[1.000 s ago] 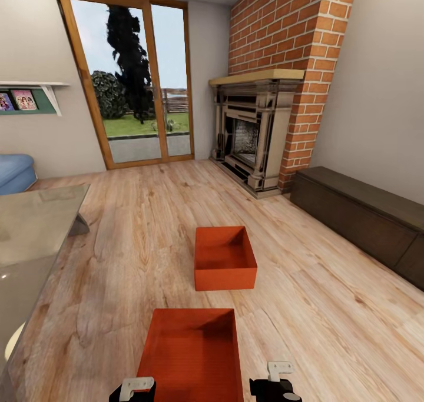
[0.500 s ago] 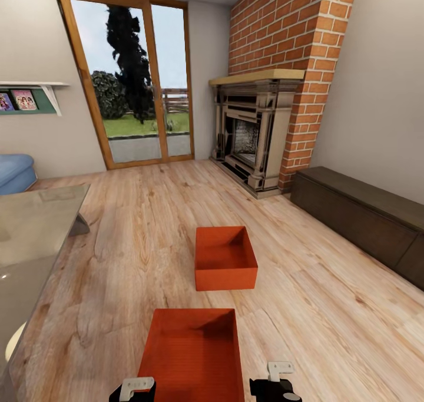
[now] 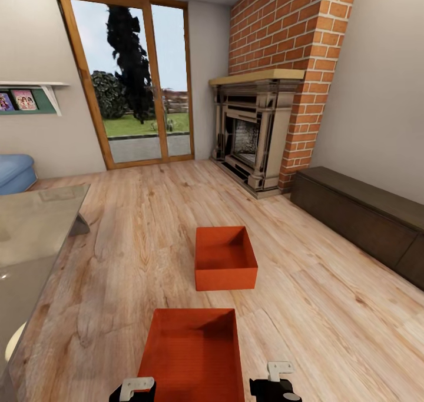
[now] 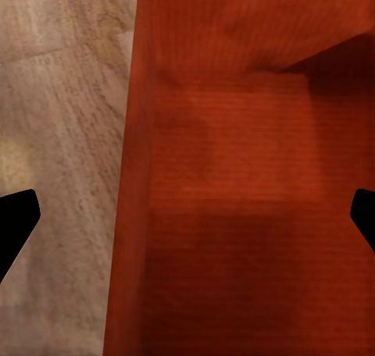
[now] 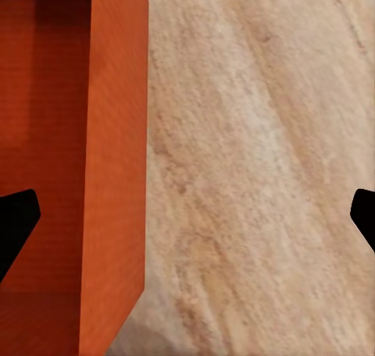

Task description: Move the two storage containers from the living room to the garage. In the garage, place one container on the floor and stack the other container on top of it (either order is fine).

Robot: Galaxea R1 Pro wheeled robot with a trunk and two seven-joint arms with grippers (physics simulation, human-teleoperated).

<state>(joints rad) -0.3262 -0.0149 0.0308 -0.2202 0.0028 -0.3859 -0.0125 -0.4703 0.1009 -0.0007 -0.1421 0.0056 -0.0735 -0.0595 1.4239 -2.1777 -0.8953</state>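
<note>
Directly under both spread claws, the near bin [image 3: 191,355] sits on the wood floor [image 3: 129,255], its left wall beneath the left claw [image 4: 187,215], its right wall beneath the right claw [image 5: 187,215]; thin-walled and probably light, stiff, best pinched by those opposite walls.

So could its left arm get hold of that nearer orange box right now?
Probably yes: the left gripper hangs open over the near container, its fingers straddling one wall, and nothing lies between them.

The light wood-plank floor [image 3: 135,237] carries two orange-red bins. The near bin [image 3: 191,355] and the far bin [image 3: 225,265] sit apart, both upright.
</note>
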